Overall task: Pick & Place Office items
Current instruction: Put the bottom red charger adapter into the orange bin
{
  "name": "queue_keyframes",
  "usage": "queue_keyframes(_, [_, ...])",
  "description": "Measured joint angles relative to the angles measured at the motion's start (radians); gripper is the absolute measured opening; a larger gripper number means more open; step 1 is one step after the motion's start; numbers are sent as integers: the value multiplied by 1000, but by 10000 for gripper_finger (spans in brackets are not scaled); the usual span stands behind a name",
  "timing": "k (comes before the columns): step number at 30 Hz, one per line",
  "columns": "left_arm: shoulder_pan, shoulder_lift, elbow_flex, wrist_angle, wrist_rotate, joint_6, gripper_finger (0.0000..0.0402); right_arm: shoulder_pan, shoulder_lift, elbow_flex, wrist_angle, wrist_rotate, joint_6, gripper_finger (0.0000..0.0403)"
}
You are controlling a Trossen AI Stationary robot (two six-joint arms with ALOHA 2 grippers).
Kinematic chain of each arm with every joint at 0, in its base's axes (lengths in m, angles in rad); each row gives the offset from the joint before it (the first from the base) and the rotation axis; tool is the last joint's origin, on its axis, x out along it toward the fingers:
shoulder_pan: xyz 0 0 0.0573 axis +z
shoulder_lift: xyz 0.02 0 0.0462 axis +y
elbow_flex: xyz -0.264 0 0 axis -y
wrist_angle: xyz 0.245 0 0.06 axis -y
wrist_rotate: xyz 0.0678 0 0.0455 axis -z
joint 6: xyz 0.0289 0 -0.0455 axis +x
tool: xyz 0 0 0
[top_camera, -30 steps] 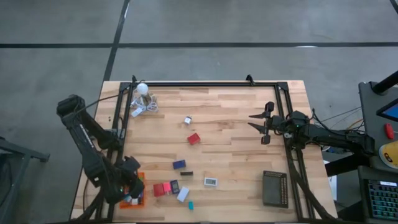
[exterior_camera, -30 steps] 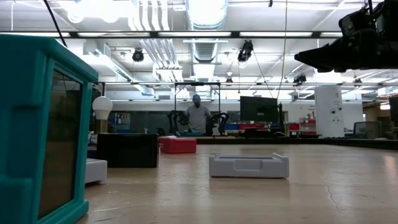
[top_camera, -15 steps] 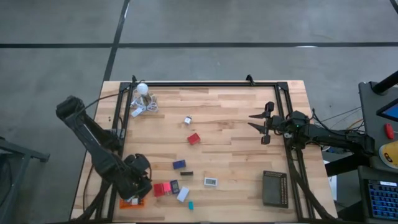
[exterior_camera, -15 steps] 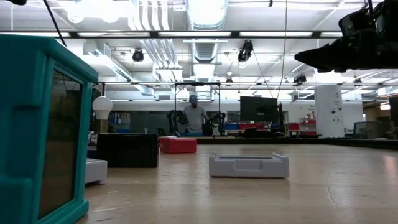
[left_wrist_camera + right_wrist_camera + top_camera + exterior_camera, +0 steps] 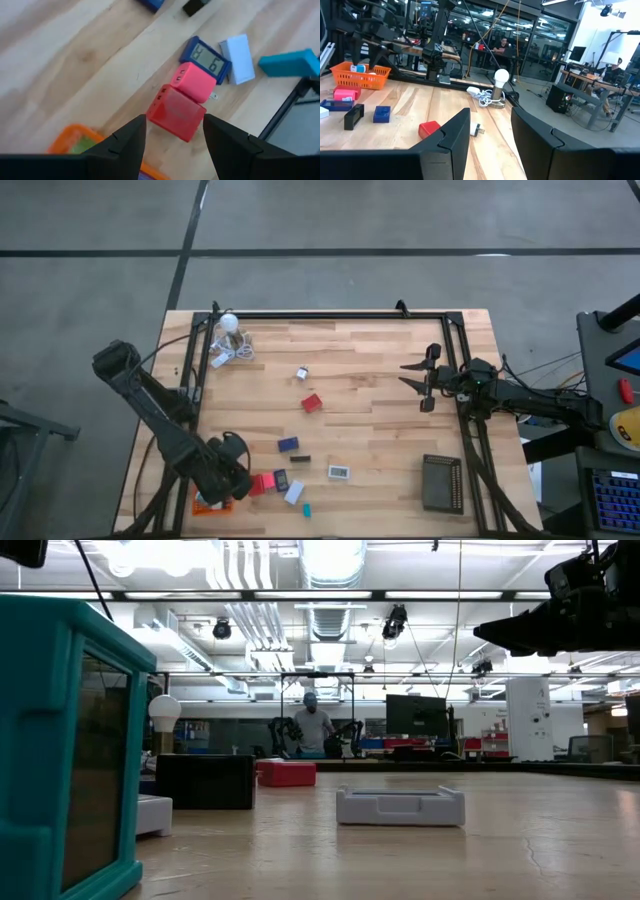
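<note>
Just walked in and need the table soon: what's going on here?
A two-arm robot is sorting small office items. The left gripper hovers with open, empty jaws over a red block lying against a pink one, beside the orange tray, which already holds a few pieces. More pieces lie loose on the table. The right gripper waits, holding nothing, at the right edge.

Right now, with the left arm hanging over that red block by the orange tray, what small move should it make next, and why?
Probably lower the left end effector straight down over the red block. Its fingers stand open with nothing between them, and the block sits framed in their gap. The pink block touches the red one's far side, so close gently. The right end effector waits at the table's right side.
</note>
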Motion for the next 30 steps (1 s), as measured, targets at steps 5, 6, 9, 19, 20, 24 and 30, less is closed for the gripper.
queue_keyframes(5, [25, -1, 0, -8, 30, -208, 202, 0, 0, 0, 0, 0, 0, 139])
queue_keyframes(6, [29, -1, 0, -18, 36, -268, 202, 0, 0, 0, 0, 0, 0, 139])
queue_keyframes(9, [37, -2, 0, -28, 69, -475, 202, 0, 0, 0, 0, 0, 0, 139])
queue_keyframes(19, [90, 29, 0, 49, 117, -573, 202, 0, 0, 0, 0, 0, 0, 139])
queue_keyframes(20, [96, 37, 0, 53, 130, -575, 202, 0, 0, 0, 0, 0, 0, 139])
queue_keyframes(24, [101, 78, 0, 73, 190, -636, 202, 0, 0, 0, 0, 0, 0, 139])
queue_keyframes(30, [110, 109, 0, 141, 229, -639, 202, 0, 0, 0, 0, 0, 0, 139])
